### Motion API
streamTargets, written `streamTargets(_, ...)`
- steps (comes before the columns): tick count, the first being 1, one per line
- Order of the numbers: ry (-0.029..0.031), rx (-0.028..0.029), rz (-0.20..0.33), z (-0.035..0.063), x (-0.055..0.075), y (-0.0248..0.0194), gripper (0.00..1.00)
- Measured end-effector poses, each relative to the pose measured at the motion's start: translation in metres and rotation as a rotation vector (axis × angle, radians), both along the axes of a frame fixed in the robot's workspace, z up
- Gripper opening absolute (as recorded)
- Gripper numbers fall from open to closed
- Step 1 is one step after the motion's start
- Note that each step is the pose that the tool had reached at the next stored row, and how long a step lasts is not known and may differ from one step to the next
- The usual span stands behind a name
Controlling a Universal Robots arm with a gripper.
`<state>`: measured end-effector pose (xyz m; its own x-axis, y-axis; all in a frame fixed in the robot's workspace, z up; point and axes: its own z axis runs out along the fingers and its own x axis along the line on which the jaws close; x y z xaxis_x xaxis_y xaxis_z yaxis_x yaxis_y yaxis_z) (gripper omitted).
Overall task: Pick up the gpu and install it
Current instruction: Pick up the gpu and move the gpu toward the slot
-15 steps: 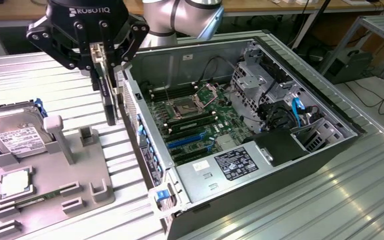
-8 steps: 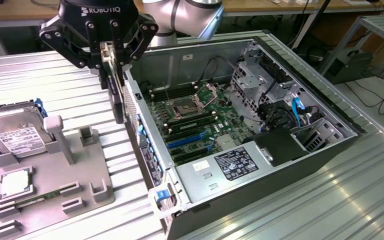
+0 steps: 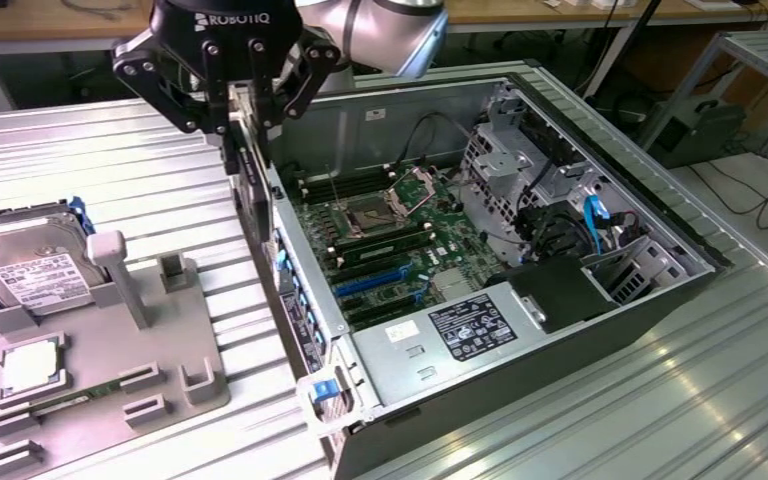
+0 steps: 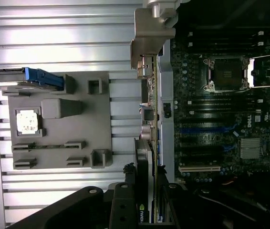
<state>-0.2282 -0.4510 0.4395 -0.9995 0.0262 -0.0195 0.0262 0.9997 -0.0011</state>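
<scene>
My black gripper (image 3: 241, 112) is closed on the thin flat black gpu card (image 3: 253, 195). I see the card hanging upright, just over the wall of the open grey metal computer case (image 3: 518, 400) on the exterior view's left, above the ribbed aluminium bench (image 3: 91, 160).

Black hand (image 3: 241, 115) with white ROBOTIQ lettering, 2 jointed black fingers (image 3: 299, 85), glossy silver-grey arm (image 3: 387, 30)

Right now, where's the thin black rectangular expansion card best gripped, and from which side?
Top long edge, from above, pinching its two flat faces. The black gpu hangs upright, edge-on, over the rim of the open metal computer case, so its lower edge is free. The black gripper is shut on it that way.
</scene>
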Motion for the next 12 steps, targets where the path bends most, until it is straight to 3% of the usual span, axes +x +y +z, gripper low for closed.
streamTargets(8,0.0000,0.0000,0.000,-0.0006,0.022,-0.0001,0.27)
streamTargets(12,0.0001,-0.0010,0.000,-0.0012,0.045,-0.0002,0.27)
